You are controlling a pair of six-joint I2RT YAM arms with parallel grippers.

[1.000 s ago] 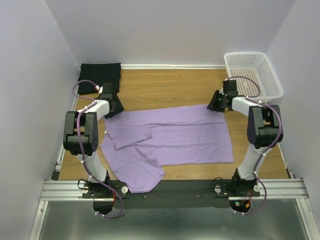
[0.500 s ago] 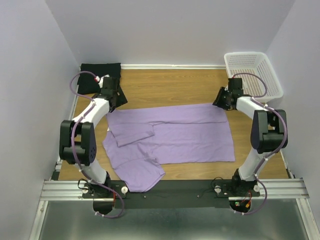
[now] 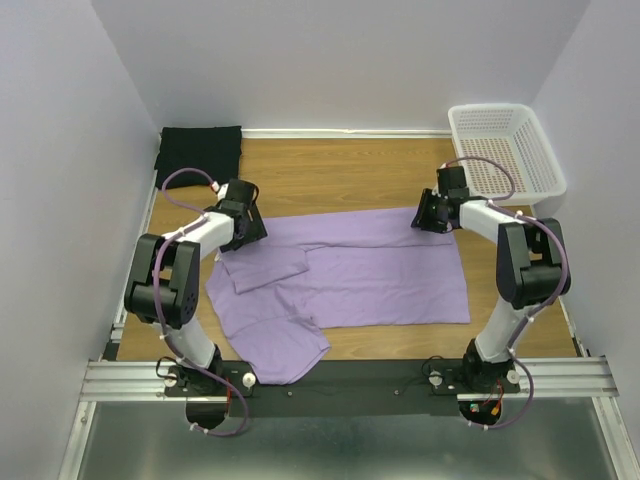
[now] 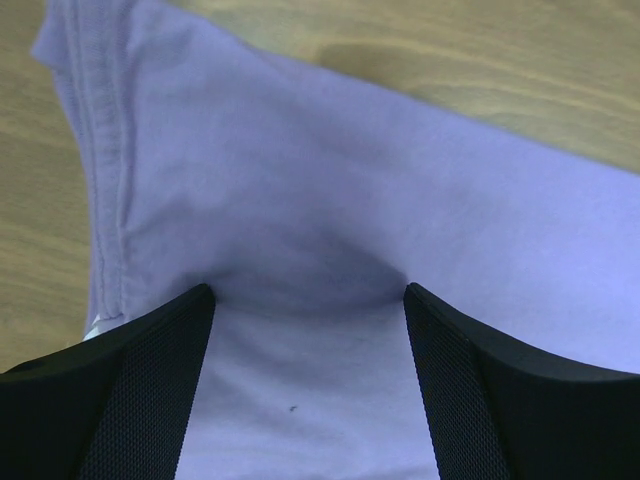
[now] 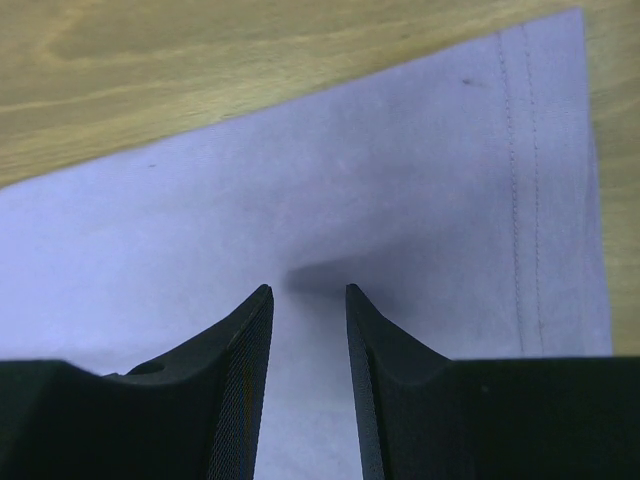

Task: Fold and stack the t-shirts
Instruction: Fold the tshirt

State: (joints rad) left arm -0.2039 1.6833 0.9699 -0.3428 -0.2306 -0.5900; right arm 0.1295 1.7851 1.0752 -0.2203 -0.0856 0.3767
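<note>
The lavender t-shirt (image 3: 370, 270) is spread mostly flat in the middle of the wooden surface (image 3: 340, 175). Its long side runs 9 to 3 o'clock. One sleeve is flipped in on top of the body toward 9 o'clock, and the other flops out toward 7 o'clock, near the left arm's base.

The left gripper (image 3: 255, 230) sits right on the shirt's 10 o'clock corner. In the left wrist view the jaws are spread wide with lavender cloth filling the whole gap, and the fingers (image 4: 150, 400) are down on or just over the fabric. A stitched edge runs along at 9 o'clock of that view, with bare wood beyond it. Nothing looks pinched.

The right gripper (image 3: 422, 218) is at the opposite far corner, about 2 o'clock on the shirt. Its jaws are only a narrow slit apart. The right wrist view shows flat cloth under and between them, with a small shadow at the tips. The double-stitched hem is off at 3 o'clock and wood shows at 12. I can't see any fold caught in there, so it reads as apart and not clamped on anything.

Further out, the black t-shirt (image 3: 200, 150) lies folded in the corner at 11 o'clock, well apart from the lavender one. The white basket (image 3: 490, 108) is at 1 o'clock against the wall, near the right arm.
</note>
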